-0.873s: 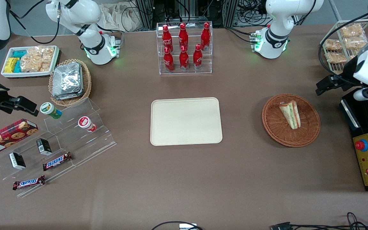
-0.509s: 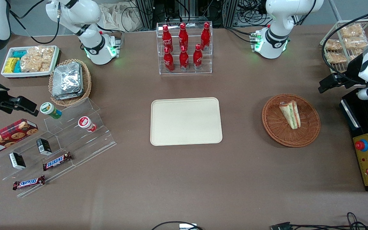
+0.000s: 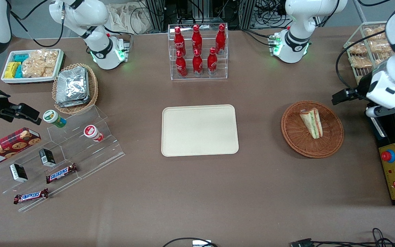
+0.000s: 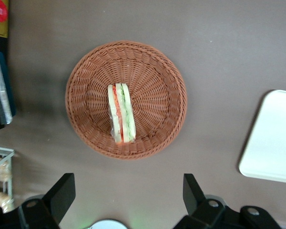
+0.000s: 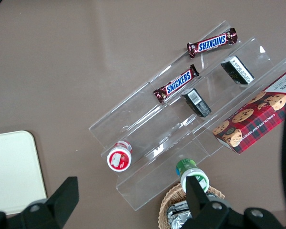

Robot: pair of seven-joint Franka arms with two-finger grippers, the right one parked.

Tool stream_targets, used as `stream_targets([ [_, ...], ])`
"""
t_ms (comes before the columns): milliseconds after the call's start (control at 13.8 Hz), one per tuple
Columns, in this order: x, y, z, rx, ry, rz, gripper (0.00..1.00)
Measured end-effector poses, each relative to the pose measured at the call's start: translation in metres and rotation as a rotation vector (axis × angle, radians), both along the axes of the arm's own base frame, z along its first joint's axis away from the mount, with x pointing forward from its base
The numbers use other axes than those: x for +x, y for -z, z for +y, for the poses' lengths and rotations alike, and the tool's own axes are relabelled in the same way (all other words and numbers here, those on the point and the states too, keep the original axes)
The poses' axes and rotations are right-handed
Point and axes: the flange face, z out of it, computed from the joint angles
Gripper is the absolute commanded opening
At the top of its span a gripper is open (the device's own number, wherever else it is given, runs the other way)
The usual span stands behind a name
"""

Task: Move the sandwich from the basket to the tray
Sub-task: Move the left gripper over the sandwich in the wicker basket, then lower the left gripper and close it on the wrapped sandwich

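- One triangular wedge sandwich (image 3: pixel 311 122) of white bread with green and red-orange layers, in clear wrap, standing on its edge in the round reddish-brown wicker basket (image 3: pixel 331 145), toward the working arm's end of the table (image 3: pixel 197 192).
- Flat cream-beige rectangular tray (image 3: pixel 199 130) bare at the table's middle, well apart from the basket.
- Left tool (image 4: pixel 127 202) high above the table, just off the basket rim, not yet over the sandwich; fingers (image 4: pixel 63 193) spread wide apart, holding nothing.
- Task not begun: still to centre, descend, close, lift, carry across.
- Likely trouble: slick clear wrap sliding between the fingers on closing; soft bread crushed by too hard a squeeze.
- Also possible: fingertips catching the weave or rim on a low or off-centre descent, dragging or tipping the light basket.
- Wedge standing on its edge; misaligned fingers may pinch only the wrap.
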Motion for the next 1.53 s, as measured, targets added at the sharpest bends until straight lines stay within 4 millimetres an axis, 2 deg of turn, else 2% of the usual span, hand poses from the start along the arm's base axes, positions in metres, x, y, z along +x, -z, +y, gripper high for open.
stream_targets([
  [291, -0.022, 0.092, 0.003, 0.007, -0.038, -0.038, 1.00],
  [800, -0.053, 0.209, 0.010, 0.009, -0.059, -0.092, 1.00],
  [1018, -0.059, 0.249, 0.014, 0.009, -0.070, -0.087, 1.00],
  [1236, -0.058, 0.271, 0.016, 0.009, -0.073, -0.087, 0.99],
  [1309, -0.058, 0.275, 0.016, 0.009, -0.073, -0.085, 0.93],
  [1382, -0.058, 0.277, 0.017, 0.009, -0.074, -0.083, 0.64],
  [1455, -0.059, 0.278, 0.018, 0.009, -0.076, -0.081, 0.11],
  [1527, -0.059, 0.278, 0.019, 0.009, -0.078, -0.081, 0.00],
])
